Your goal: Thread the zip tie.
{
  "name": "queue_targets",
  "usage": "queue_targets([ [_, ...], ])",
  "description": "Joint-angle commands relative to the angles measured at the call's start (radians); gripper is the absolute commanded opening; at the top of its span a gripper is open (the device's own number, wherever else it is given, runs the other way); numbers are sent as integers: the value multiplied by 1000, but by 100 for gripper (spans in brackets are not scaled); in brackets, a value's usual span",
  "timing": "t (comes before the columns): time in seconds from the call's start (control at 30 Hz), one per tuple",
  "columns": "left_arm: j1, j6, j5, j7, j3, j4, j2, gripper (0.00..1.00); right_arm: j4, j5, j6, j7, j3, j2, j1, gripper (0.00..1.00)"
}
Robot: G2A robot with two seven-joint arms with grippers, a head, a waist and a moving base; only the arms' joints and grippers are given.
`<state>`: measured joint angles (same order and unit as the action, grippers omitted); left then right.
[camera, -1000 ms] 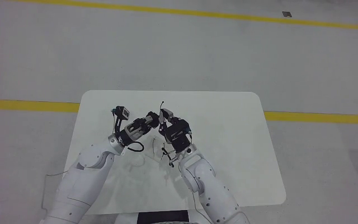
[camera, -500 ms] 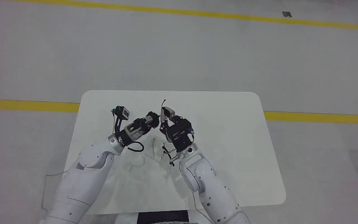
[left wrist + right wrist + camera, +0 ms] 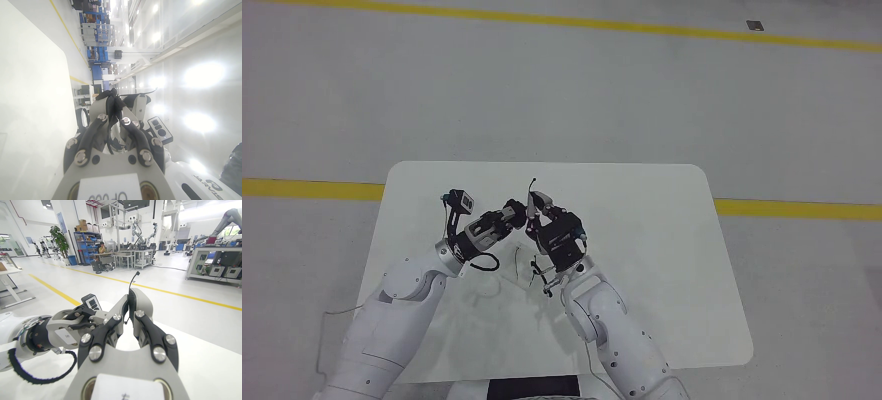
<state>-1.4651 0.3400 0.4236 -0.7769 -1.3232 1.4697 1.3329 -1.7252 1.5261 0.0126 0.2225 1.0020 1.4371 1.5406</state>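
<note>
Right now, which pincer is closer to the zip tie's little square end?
Right. The right pincer is shut on the zip tie, its square end poking out just past the fingertips. The left pincer sits close beside it, farther from that end.

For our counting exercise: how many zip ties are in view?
1: a black zip tie clamped in the right gripper, head end sticking out beyond it. The left gripper may hide another.

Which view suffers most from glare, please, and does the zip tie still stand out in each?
Left wrist view: worst, ceiling lights bloom and the table washes out, the zip tie shows as a thin dark line. Right wrist view: even light, zip tie clear past the right claw, edges bowed. Top view: even light, zip tie a faint sliver.
</note>
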Motion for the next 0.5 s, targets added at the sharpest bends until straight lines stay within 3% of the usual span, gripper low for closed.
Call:
queue_targets([
  [0.0,0,0,0,0,0,0,0,0,0,0,-1,-1,0,0,0,0],
  [0.47,0,0,0,0,0,0,0,0,-6,-2,2,-4,-1,-4,1,0],
])
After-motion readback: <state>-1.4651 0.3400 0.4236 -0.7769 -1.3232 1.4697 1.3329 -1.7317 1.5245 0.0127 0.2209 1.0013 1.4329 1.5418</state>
